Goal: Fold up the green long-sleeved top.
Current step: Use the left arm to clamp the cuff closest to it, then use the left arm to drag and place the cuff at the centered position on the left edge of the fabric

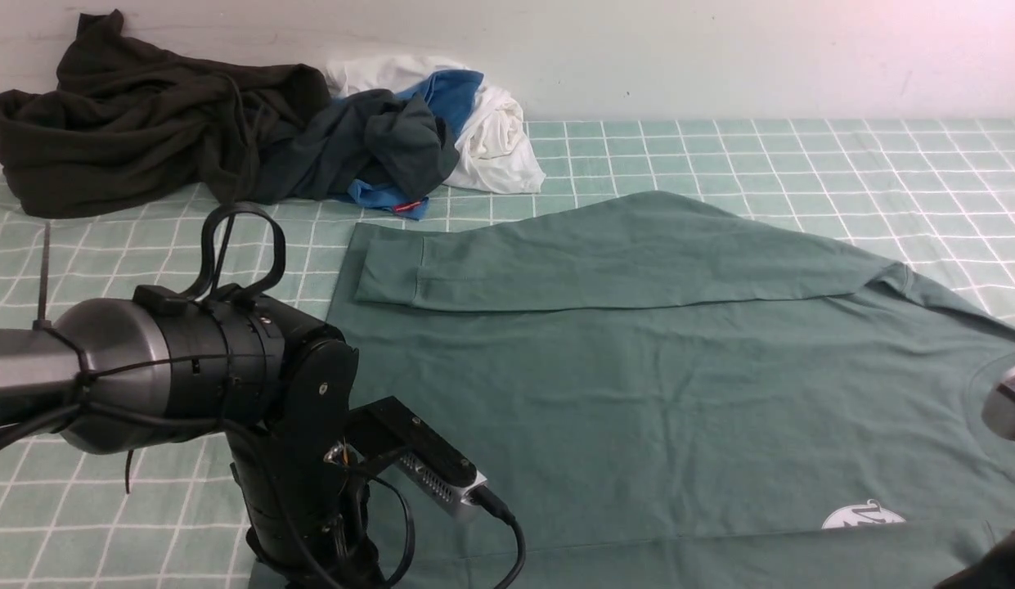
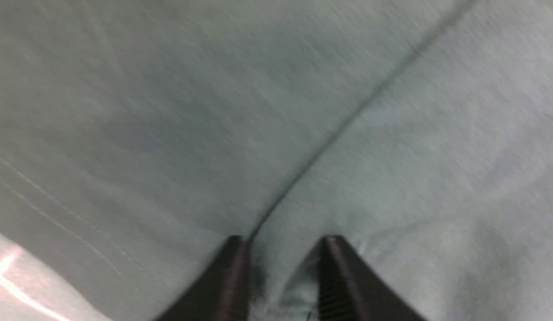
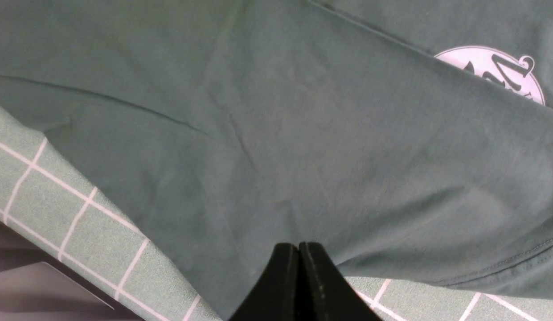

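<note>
Jersey of the green long-sleeved top may slip from the left gripper, jaws narrow around 1 pucker, hold unconfirmed; right gripper closed.

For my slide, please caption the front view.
Green long-sleeved top flat on checked cloth, one sleeve folded across it; left arm at its near edge.

Site: you're at a robot test bench, lab-type room | Surface: table under green white-gridded cover | Backdrop: plain white wall | Stock: heap of loose garments piled against it | Rig: cabled left arm carrying a wrist camera
</note>
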